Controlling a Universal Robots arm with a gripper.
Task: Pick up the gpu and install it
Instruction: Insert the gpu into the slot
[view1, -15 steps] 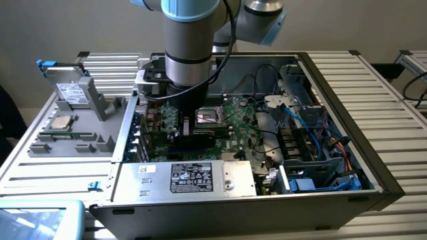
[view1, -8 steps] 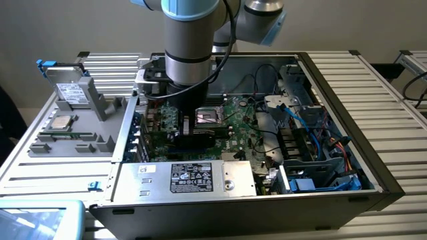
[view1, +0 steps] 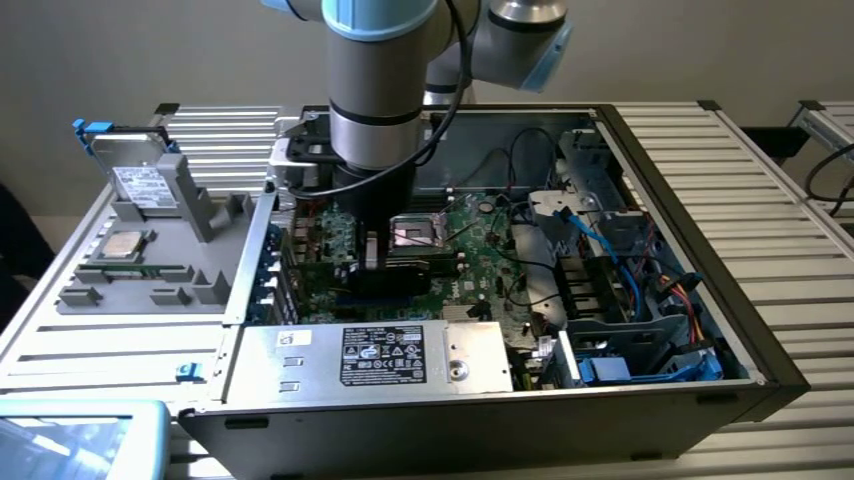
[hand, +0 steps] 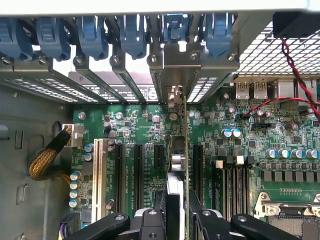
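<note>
The gpu (hand: 186, 150) stands on edge over the motherboard (hand: 250, 140), seen as a thin green card with a dark cooler block. Its silver bracket (hand: 182, 65) meets the rear slot opening under the blue clips (hand: 95, 35). My gripper (hand: 177, 220) is shut on the card, one black finger (hand: 150, 222) on each face. In the exterior view the gripper (view1: 380, 262) reaches down into the open computer case (view1: 694, 330), with the gpu (view1: 390, 278) below it beside the CPU socket (view1: 418, 235). Whether the card sits fully in its slot I cannot tell.
Black expansion slots (hand: 137, 170) and a white slot (hand: 97, 175) lie beside the card. The power supply (view1: 387, 355) lies along the case's near edge in the exterior view. Cables (view1: 641, 280) and drive bays crowd the exterior view's right. A grey tray (view1: 147, 260) with parts sits outside at the exterior view's left.
</note>
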